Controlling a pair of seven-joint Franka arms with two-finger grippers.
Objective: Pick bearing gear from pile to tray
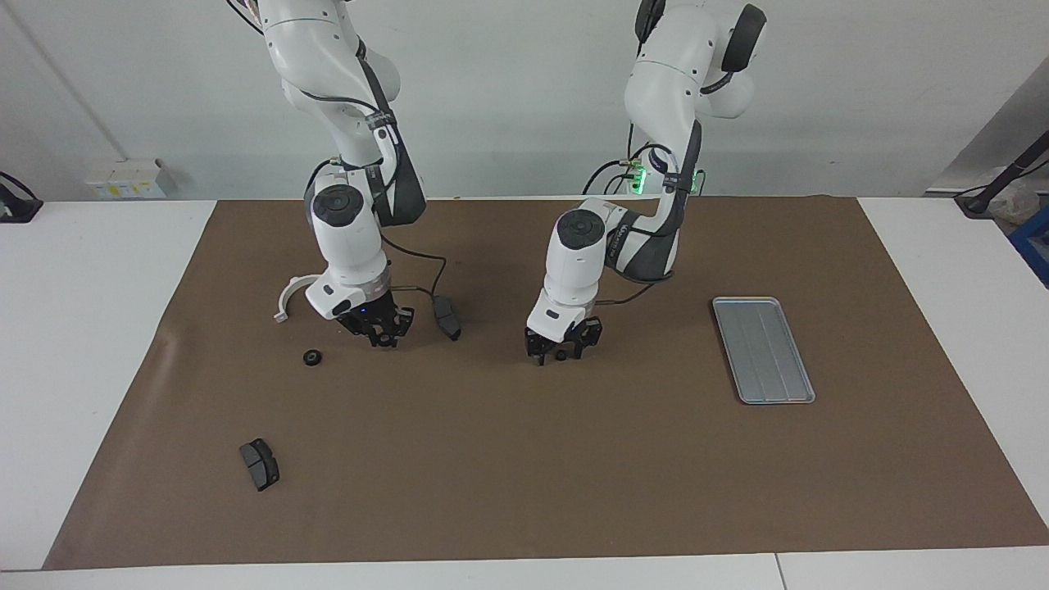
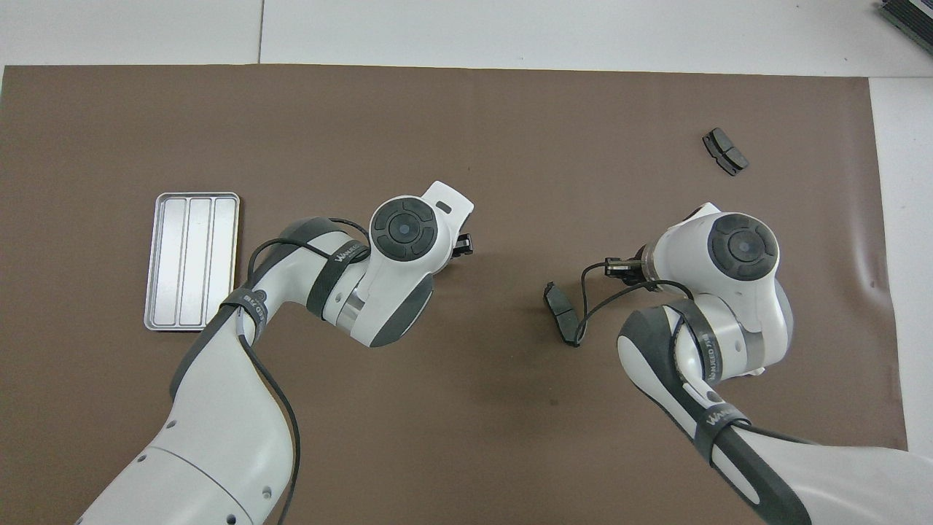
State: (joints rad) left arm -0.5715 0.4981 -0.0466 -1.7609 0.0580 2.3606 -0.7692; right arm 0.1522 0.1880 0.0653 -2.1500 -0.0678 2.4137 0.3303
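Observation:
The silver tray (image 1: 763, 351) lies toward the left arm's end of the mat and shows in the overhead view (image 2: 192, 260) too. The pile is scattered toward the right arm's end: a white half-ring bracket (image 1: 290, 296), a black round gear (image 1: 312, 357), one dark pad (image 1: 447, 318) (image 2: 562, 313) and a second dark pad (image 1: 259, 464) (image 2: 725, 152) farthest from the robots. My left gripper (image 1: 561, 353) (image 2: 461, 246) is down at the mat mid-table, open, with a small black gear (image 1: 560, 356) between its fingers. My right gripper (image 1: 382, 331) (image 2: 621, 268) hangs low between the bracket and the nearer pad.
A brown mat (image 1: 524, 475) covers the table, with white table surface around it. A black cable (image 1: 426, 283) from the right arm hangs close to the nearer pad. In the overhead view the right arm hides the bracket and the loose gear.

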